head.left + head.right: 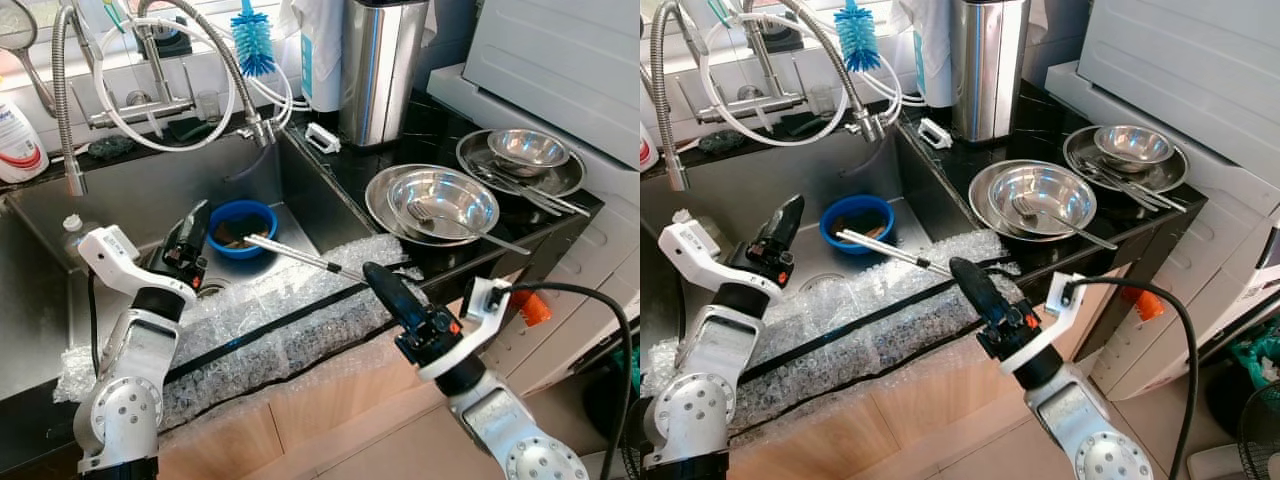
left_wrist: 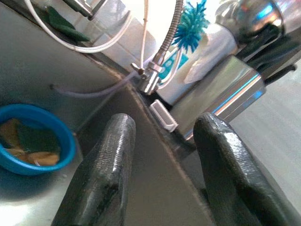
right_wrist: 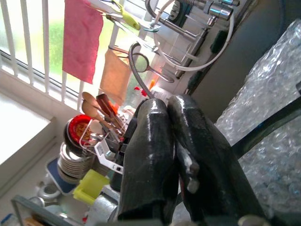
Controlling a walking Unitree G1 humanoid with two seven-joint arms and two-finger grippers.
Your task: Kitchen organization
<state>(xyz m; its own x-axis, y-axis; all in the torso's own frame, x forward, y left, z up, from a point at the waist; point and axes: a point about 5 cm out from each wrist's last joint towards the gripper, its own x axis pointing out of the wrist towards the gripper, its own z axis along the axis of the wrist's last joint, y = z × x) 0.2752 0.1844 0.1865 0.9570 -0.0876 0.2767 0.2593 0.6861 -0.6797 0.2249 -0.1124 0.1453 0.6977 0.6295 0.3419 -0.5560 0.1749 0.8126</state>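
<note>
Utensil (image 1: 290, 254) lay across the sink edge, one end at the blue bowl (image 1: 241, 226).
Right gripper (image 1: 385, 288) pinched together over bubble wrap (image 1: 300, 320); left gripper (image 1: 192, 232) parted.

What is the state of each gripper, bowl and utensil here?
Left gripper: open, over the sink.
Right gripper: shut on long metal utensil.
Round blue plastic bowl: in the steel sink, holding sponges and scouring pads.
Large steel bowl: upright, fork inside.
</note>
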